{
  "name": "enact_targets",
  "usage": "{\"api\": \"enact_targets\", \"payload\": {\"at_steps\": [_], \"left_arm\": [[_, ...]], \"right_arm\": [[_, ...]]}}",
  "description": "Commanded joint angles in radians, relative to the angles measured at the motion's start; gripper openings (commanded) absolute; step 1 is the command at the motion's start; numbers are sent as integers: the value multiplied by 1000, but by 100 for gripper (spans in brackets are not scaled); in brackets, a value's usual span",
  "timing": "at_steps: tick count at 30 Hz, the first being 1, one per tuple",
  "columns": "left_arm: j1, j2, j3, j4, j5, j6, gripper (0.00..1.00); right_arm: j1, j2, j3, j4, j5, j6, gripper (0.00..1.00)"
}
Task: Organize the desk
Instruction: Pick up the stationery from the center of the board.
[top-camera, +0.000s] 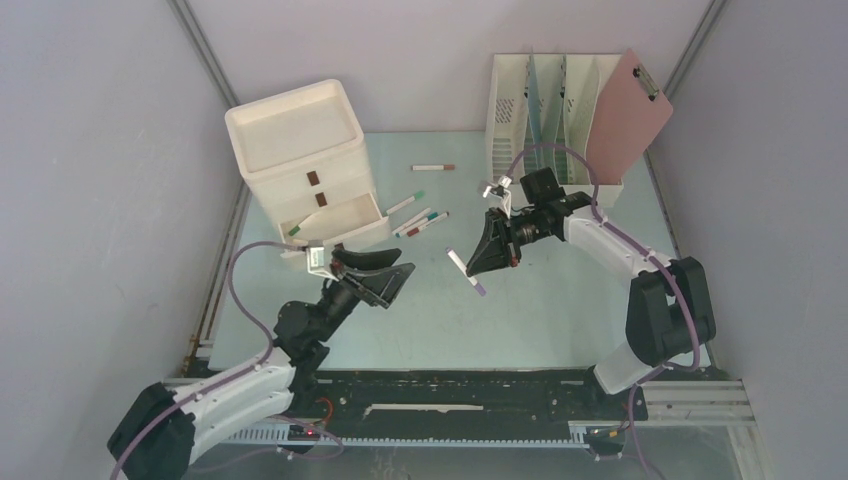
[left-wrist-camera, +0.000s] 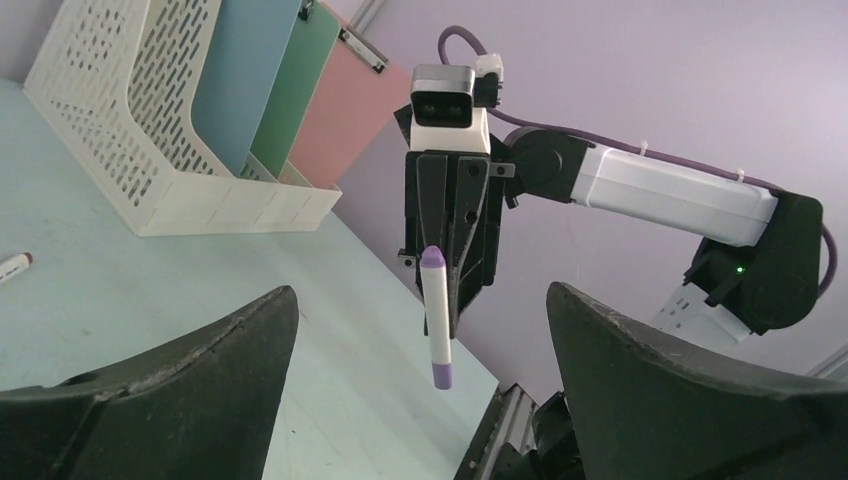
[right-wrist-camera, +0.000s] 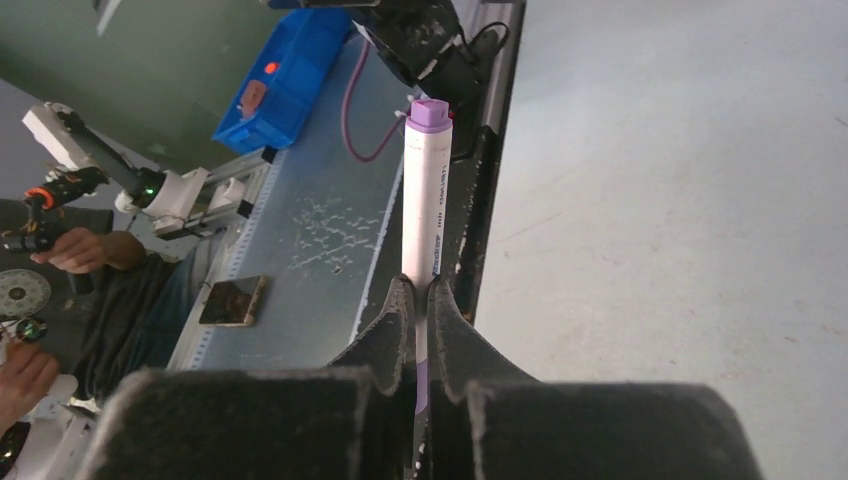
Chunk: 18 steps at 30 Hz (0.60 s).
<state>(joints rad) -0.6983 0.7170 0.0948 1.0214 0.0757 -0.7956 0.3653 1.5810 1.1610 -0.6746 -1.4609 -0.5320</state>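
Desk (top-camera: 560, 300): pale green top across the whole work area, w/ loose markers (top-camera: 420, 222) by the drawer unit (top-camera: 310, 160). Over its middle, R gripper (right-wrist-camera: 419, 300) is clenched on a purple-ended marker (left-wrist-camera: 436, 320), long axis approx. level. L gripper (top-camera: 400, 278), jaws spread wide & empty, faces it from the left (the arm nearer the drawers), not touching. Prob. a handover.
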Motion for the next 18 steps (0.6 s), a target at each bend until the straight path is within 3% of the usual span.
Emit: {"api": "enact_targets", "payload": {"at_steps": [1, 11, 18], "left_arm": [[-55, 127, 80, 168, -115, 59, 100], [-190, 379, 179, 336, -154, 73, 99], [-217, 503, 229, 366, -175, 58, 84]], "right_arm": [[10, -30, 23, 17, -94, 34, 0], [15, -37, 23, 18, -95, 32, 0], [20, -27, 22, 7, -95, 16, 0]]}}
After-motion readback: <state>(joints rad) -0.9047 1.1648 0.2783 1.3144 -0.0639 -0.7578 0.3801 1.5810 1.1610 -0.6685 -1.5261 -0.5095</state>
